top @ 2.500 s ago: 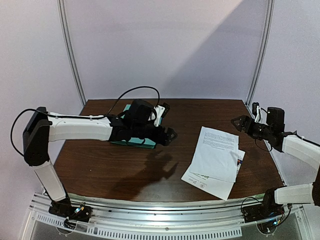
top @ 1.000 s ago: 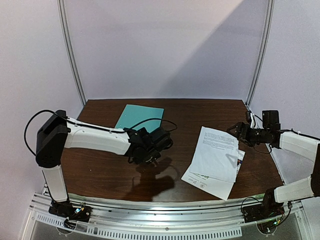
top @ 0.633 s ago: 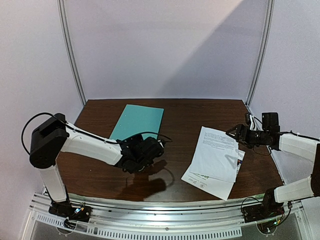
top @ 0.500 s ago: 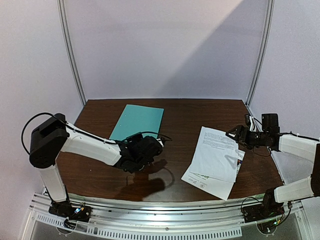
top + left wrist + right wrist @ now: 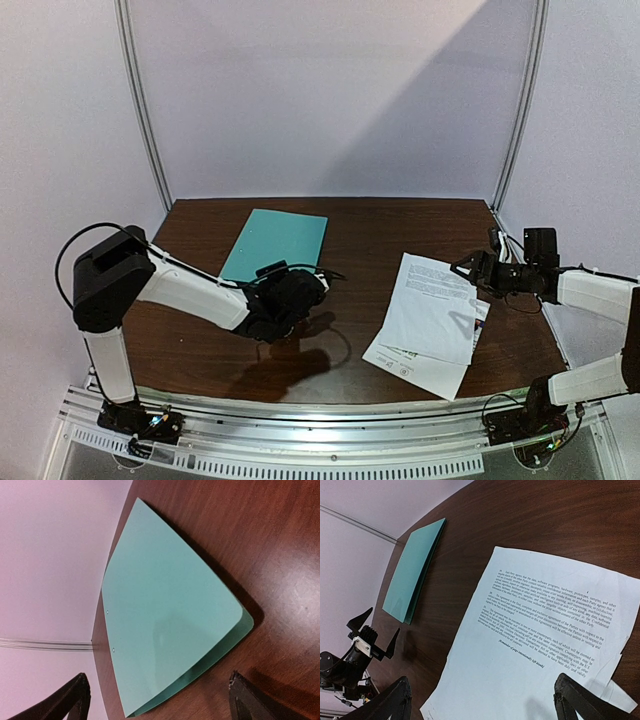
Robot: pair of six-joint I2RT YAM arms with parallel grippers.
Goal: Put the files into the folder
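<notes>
Fingers (image 5: 77, 696) of the left gripper (image 5: 158, 680) stand wide apart and hold nothing. They are dark, tapered and pointed. They hang over the table (image 5: 400, 225) at the near right corner of the folder (image 5: 165, 620); whether they touch anything I cannot tell.

The folder lies flat on the far left part of the table, closed. It is a thin teal rectangle, smooth and matt, with rounded corners. At its near corner the top cover sits slightly off the bottom one, so both layers show. Two tiny dots mark the cover near one long edge.

The table is dark brown wood grain with a soft sheen.

The files lie to the right, well apart from the folder. The top sheet (image 5: 545, 630) is white paper with a block of small black print, set askew. The lower sheet (image 5: 415, 368) peeks out beneath it at the near and right edges, a trace of colour at its right edge.

The right gripper (image 5: 481, 681) has its fingers (image 5: 575, 700) equally wide and empty. It is above the far right edge of the top sheet.
</notes>
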